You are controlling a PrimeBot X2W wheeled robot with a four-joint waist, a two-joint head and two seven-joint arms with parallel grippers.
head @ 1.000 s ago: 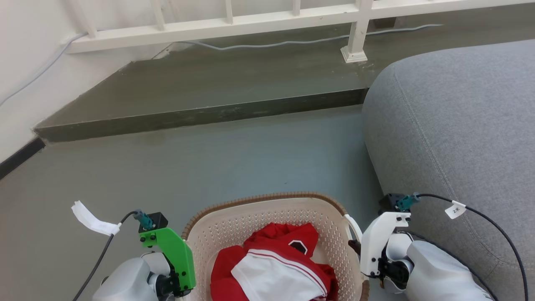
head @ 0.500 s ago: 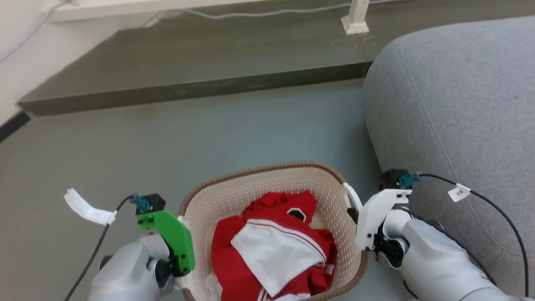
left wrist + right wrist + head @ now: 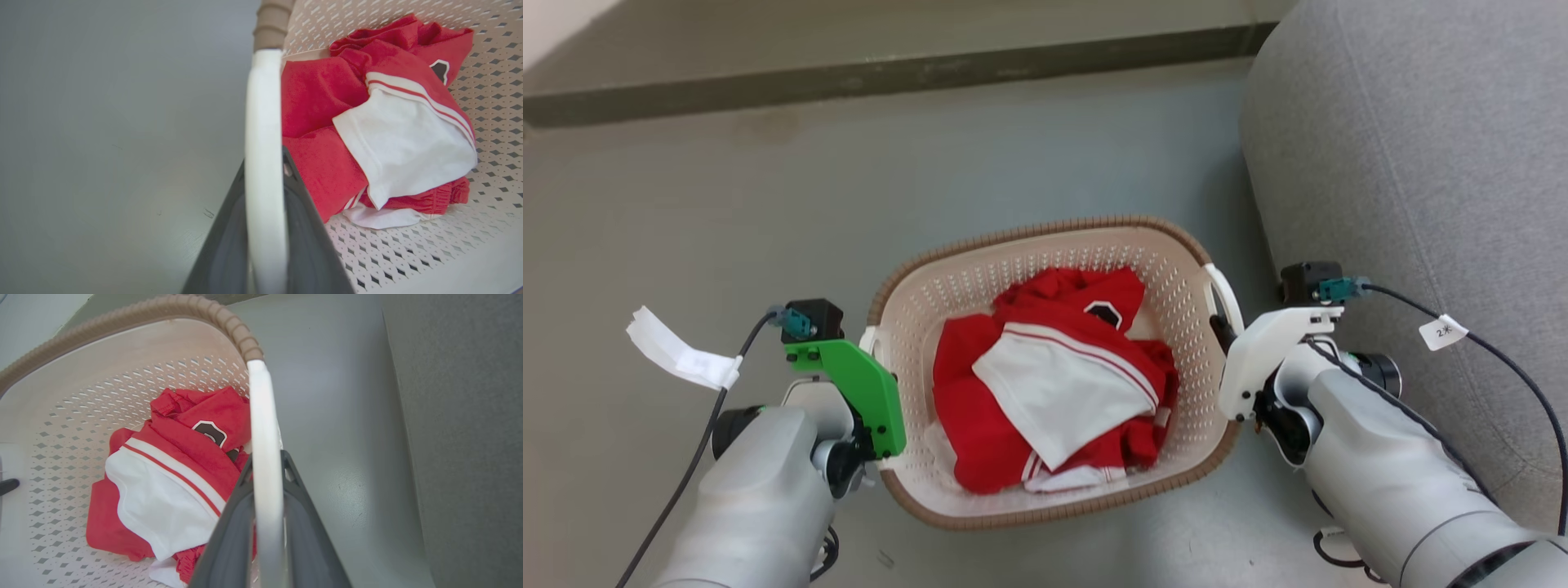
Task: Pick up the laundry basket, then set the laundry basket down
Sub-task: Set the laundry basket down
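The laundry basket (image 3: pixel 1045 224) is cream and perforated with a brown woven rim, and sits mid-view over the grey floor. Red and white clothes (image 3: pixel 1054 376) lie inside it. My left gripper (image 3: pixel 876 445), under its green mount, is shut on the basket's white left handle (image 3: pixel 263 122). My right gripper (image 3: pixel 1223 335), under its white mount, is shut on the white right handle (image 3: pixel 263 428). Each wrist view shows dark fingers (image 3: pixel 310 245) (image 3: pixel 229 539) pinching the handle from both sides. Whether the basket's bottom touches the floor I cannot tell.
A large grey upholstered seat (image 3: pixel 1405 163) stands close to the basket's right side and my right arm. A low dark step (image 3: pixel 890 77) crosses the far floor. Open grey floor (image 3: pixel 727 204) lies ahead and to the left. Cables with white tags trail from both wrists.
The head camera has tilted down, so the railing and most of the step have left the top of the view. The whole basket now shows. Both grippers stay on the handles.
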